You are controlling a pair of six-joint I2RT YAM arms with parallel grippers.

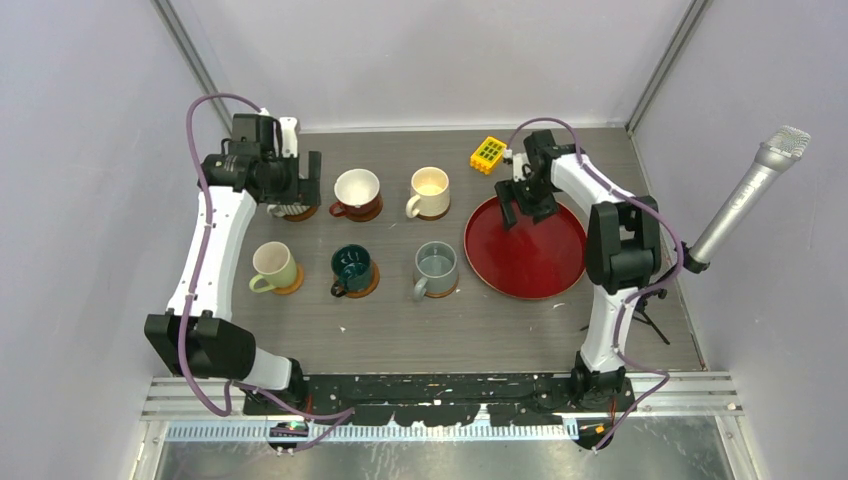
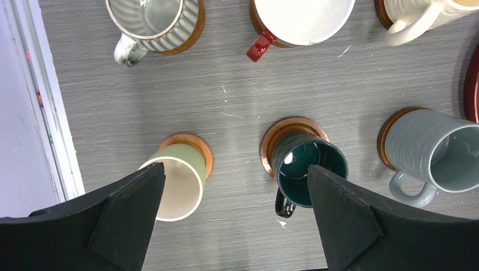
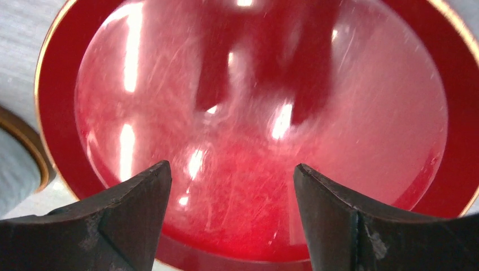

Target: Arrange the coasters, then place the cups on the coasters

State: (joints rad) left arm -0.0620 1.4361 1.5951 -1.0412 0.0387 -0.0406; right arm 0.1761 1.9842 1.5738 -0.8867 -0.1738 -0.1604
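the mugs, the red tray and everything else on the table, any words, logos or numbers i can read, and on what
None: no word, number or logo can be read in any view.
red tray: only glare and scratches.
yellow block: green squares on top; any lettering is too small to tell.
ribbed mug: a white mark inside, cut off by the picture's edge, unreadable.

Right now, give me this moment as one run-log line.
cups: six on coasters | left gripper: open, empty | right gripper: open over red tray
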